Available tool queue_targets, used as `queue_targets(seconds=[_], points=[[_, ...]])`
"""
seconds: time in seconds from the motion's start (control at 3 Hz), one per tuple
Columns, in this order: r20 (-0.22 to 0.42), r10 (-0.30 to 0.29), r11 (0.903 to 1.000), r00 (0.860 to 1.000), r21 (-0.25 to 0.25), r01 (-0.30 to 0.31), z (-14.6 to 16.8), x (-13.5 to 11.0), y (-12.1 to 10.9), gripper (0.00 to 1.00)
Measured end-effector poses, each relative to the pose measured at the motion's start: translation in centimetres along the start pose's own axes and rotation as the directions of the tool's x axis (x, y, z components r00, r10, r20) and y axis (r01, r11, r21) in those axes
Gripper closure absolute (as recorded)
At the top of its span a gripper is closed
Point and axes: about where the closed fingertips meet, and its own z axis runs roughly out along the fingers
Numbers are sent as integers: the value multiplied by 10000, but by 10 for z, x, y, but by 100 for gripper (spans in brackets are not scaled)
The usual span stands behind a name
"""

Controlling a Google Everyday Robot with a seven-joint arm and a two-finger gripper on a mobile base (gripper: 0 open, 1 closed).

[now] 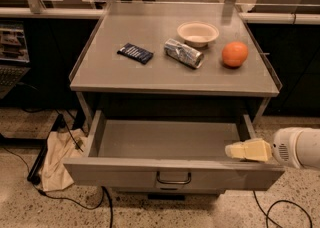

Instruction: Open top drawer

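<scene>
The top drawer [120,172] of the grey metal cabinet stands pulled out, its shallow grey tray bare inside. Its flat front carries a small dark loop handle [173,178] at the centre. My gripper [235,150] comes in from the right, cream-coloured fingers on a white wrist. It hovers over the drawer's right front corner, right of the handle and apart from it. The lower drawers are hidden under the open one.
On the cabinet top [150,77] lie a dark blue packet [135,53], a crushed silver can [184,53], a white bowl [198,33] and an orange [235,54]. A crumpled cloth [56,158] and cables lie on the floor at the left.
</scene>
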Motion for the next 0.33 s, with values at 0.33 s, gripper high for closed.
queue_targets(seconds=[0.33], points=[[0,0,10000,10000,0,0,0,0,0,0]])
